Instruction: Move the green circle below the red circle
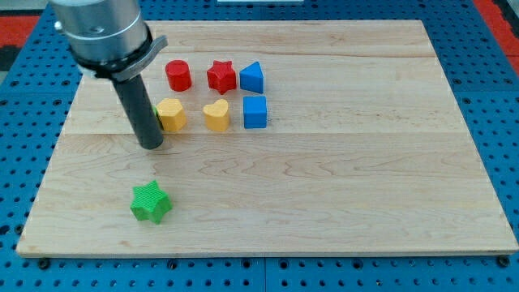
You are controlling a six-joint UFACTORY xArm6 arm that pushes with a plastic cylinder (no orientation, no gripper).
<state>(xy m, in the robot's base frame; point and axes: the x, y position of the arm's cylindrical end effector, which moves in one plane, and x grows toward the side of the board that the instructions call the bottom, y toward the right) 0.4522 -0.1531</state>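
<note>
The red circle [178, 75] stands near the board's upper left. A thin green sliver [156, 109], likely the green circle, shows at the rod's right edge, touching the left side of the yellow hexagon [171, 114]; the rod hides most of it. My tip [151, 147] rests on the board just below and left of the yellow hexagon, below and left of the red circle.
A red star [220, 76] and a blue triangle [252, 78] sit right of the red circle. A yellow heart [216, 116] and a blue cube [255, 112] sit in the row below. A green star [151, 203] lies near the view's bottom left. The wooden board [340, 186] lies on a blue pegboard.
</note>
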